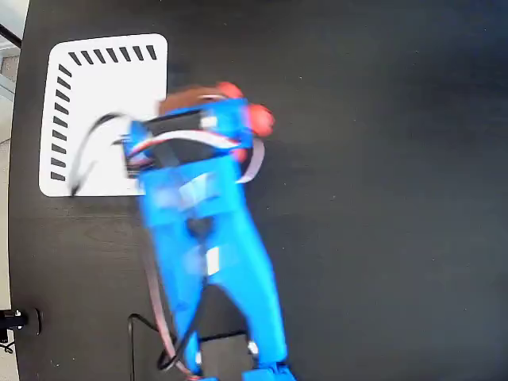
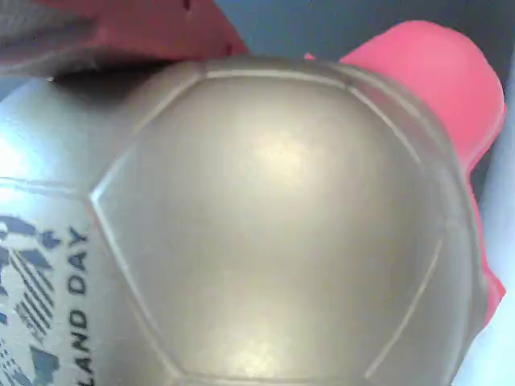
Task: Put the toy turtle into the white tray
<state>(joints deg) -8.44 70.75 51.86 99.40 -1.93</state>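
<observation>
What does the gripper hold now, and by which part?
It cannot be told: the toy turtle fills the wrist view, very close, but only one finger shows and the arm hides it from above.

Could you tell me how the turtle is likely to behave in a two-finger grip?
The turtle has a smooth, glossy domed shell in the wrist view, so fingers may well slip on it. The shell keeps crisp panel seams, which suggests a stiff body. The pink feet look softer and rounded, perhaps grippier, though that is uncertain.

the toy turtle (image 2: 273,233) has a smooth, satin metallic gold-grey shell and glossy pink plastic limbs.
</observation>
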